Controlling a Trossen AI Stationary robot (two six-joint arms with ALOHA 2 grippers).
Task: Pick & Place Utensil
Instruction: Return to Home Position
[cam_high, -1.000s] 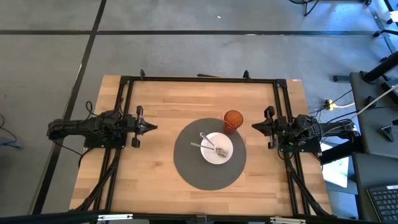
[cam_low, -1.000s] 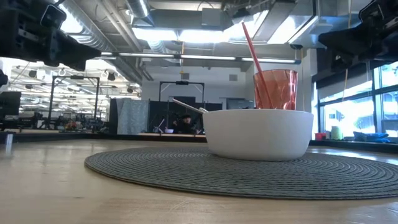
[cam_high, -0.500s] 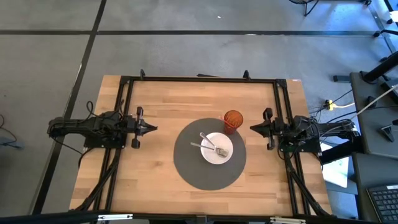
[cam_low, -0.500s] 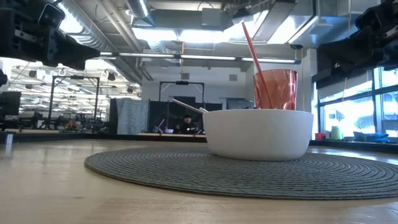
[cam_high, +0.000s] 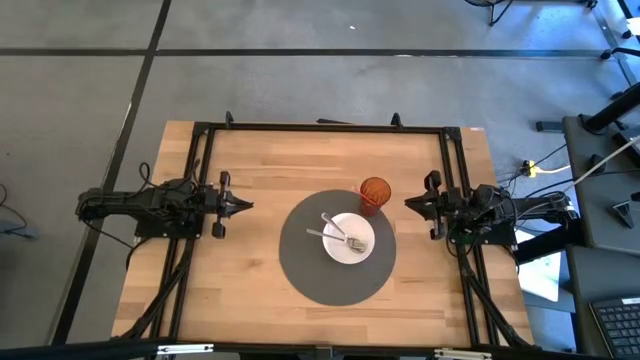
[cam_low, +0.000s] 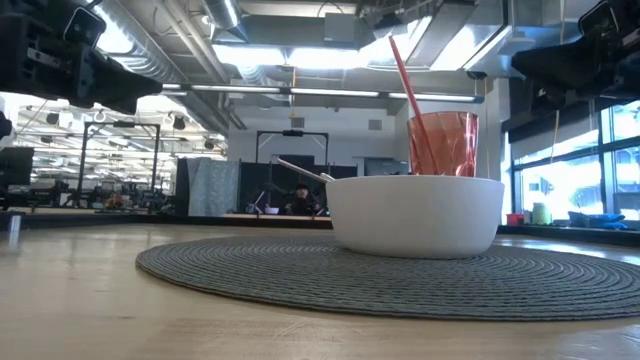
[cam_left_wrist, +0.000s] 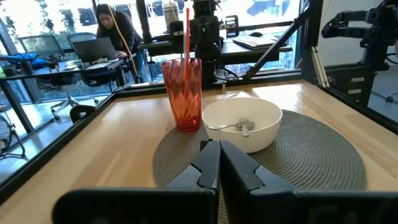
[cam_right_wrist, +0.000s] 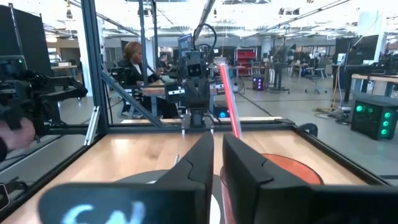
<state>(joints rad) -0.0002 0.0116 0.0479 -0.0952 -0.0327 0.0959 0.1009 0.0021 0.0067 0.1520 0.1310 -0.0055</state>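
Compared with half a second ago, the right gripper (cam_high: 408, 204) is found in the same place, fingers pressed together. The left gripper (cam_high: 248, 206), also closed, is unchanged. The silver fork (cam_high: 353, 241) is lying in the white bowl (cam_high: 349, 252) on the gray mat (cam_high: 305, 265), beside the orange cup (cam_high: 375, 195).

High view: even, diffuse light, no hard shadows on the table (cam_high: 260, 160). Low view: backlit, ceiling lights (cam_low: 265, 55) and window (cam_low: 570, 185) blown out, bowl (cam_low: 415, 215) face shaded, near end of the table blurred. 2 wrist views: bright background washed out, closest foreground out of focus.
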